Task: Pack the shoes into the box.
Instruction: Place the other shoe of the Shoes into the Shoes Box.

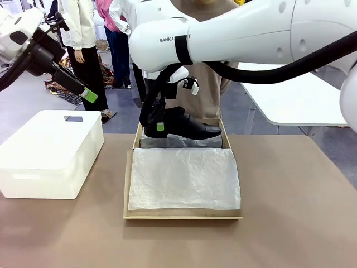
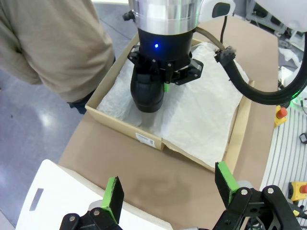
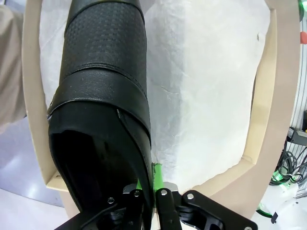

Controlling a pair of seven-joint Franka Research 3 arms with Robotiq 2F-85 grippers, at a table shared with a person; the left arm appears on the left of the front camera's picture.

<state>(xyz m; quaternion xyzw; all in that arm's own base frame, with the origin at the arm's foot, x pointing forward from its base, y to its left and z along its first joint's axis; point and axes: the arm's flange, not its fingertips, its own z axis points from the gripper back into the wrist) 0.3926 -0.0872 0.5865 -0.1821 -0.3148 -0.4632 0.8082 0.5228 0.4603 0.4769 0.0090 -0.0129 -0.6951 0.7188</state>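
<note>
Brown board covers the bench [image 1: 290, 223], with grey floor and a white table [image 1: 295, 100] beyond it at the right of the front view. The cardboard box [image 1: 184, 214] lies open at the frame's centre, white tissue paper [image 1: 184, 178] spread across its near half. A white plastic box [image 1: 50, 151] sits at the left, well apart from it. My right hand [image 1: 159, 127] is clenched on the heel end of one black shoe [image 1: 189, 127], which sits level at the far end of the box, toe toward picture right; I cannot tell whether the sole touches the tissue. My left hand [image 1: 88, 95] hangs at upper left above the plastic box. The left wrist view adds what the front cannot: that hand's fingers [image 2: 114, 196] spread wide with nothing between them, and a person [image 2: 53, 43] in a beige top close against the box's far wall. The right wrist view shows the grip itself, a green pad [image 3: 156, 175] pressed against the shoe's collar.
</note>
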